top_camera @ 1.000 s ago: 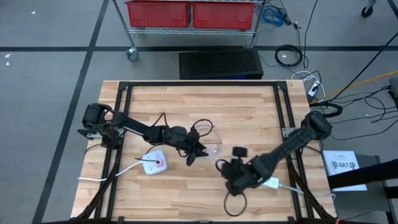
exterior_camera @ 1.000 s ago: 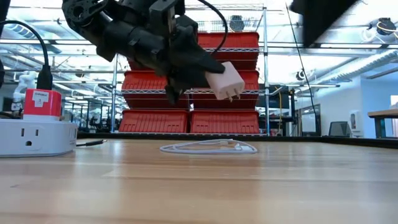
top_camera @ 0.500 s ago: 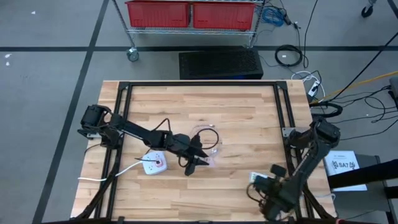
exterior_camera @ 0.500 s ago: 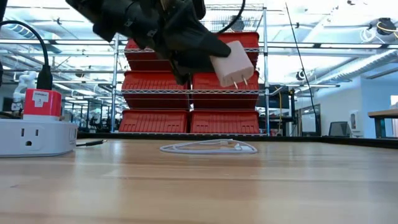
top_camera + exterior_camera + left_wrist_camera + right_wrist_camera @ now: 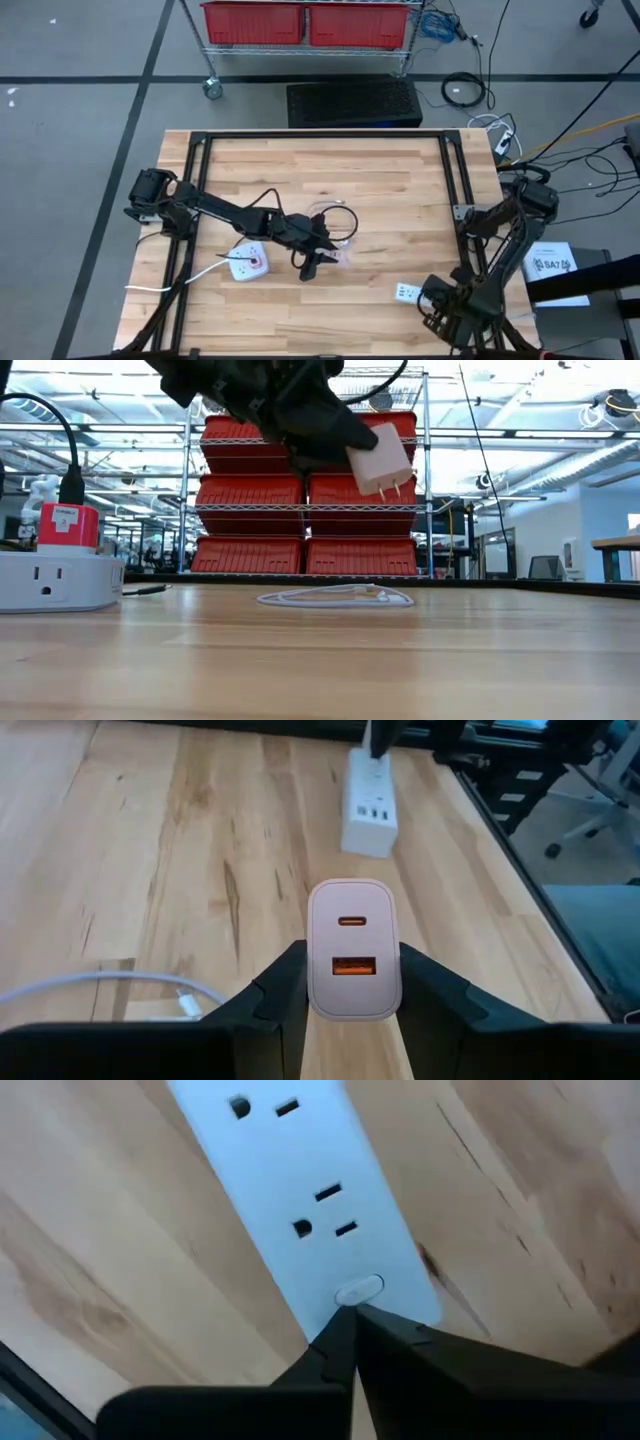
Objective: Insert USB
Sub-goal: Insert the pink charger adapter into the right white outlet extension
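My left gripper (image 5: 322,258) hangs over the table's middle, shut on a pale pink-white charger block (image 5: 352,950). In the left wrist view the block's two USB ports face the camera. In the low view its prongs (image 5: 392,488) point down. A white USB cable (image 5: 335,597) lies coiled on the wood below. My right gripper (image 5: 352,1315) is shut near the near right corner. Its tips are at the end of a white power strip (image 5: 300,1210), by an oval button (image 5: 360,1290). My left gripper pinches the charger block by its two long side faces (image 5: 312,960), one finger (image 5: 425,985) on each side. The prongs point forward past the fingertips. The block is lifted clear of the table, tilted, prongs downward. My right gripper's shut tips meet the strip's end in the right wrist view. I cannot tell whether they touch it.
A second white power strip with a red plug-in adapter lies left of the left gripper, a black plug in it (image 5: 72,485). A black cable loops behind the left gripper (image 5: 335,212). Black frame rails (image 5: 465,190) border the table. Bare wood lies between the two grippers.
My left gripper has moved a little toward the near edge and risen. It has tipped the charger so its prongs point more steeply down. My right arm has drawn back from the table's middle toward the near right corner, beside the white strip.
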Action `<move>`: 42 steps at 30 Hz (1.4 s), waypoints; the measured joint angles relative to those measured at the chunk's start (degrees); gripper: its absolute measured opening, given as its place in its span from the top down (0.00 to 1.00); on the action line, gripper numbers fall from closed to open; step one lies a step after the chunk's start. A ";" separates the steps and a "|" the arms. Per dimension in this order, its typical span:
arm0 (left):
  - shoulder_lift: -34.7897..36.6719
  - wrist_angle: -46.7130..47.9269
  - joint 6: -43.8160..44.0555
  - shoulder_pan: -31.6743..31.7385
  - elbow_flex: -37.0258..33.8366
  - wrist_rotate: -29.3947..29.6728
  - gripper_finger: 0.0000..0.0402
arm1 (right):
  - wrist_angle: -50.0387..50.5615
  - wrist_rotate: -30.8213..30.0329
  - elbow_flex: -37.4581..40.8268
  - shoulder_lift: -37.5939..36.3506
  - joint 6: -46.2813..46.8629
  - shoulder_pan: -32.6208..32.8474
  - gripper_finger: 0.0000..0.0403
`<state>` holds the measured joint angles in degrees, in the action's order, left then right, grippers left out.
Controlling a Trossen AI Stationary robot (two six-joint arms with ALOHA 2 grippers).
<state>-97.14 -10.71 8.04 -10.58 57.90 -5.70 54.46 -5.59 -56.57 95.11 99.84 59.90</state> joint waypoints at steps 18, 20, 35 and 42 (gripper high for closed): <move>-3.97 -1.35 -2.41 -2.80 2.96 3.32 0.69 | -11.42 -9.23 0.78 0.17 -26.71 -18.17 1.00; -5.74 -1.26 -2.84 -2.94 4.09 4.01 0.69 | -12.59 -9.55 0.86 0.19 -28.82 -19.55 1.00; -19.43 8.92 -7.18 -4.44 21.23 9.72 0.69 | -14.25 -10.60 0.89 0.28 -32.17 -21.95 1.00; -20.55 10.64 -7.36 -4.46 22.67 9.85 0.69 | -14.84 -11.16 0.90 0.28 -32.14 -21.53 1.00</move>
<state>-117.69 -0.06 0.69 -15.05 80.57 4.14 39.63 -16.75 -55.67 95.39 67.70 38.37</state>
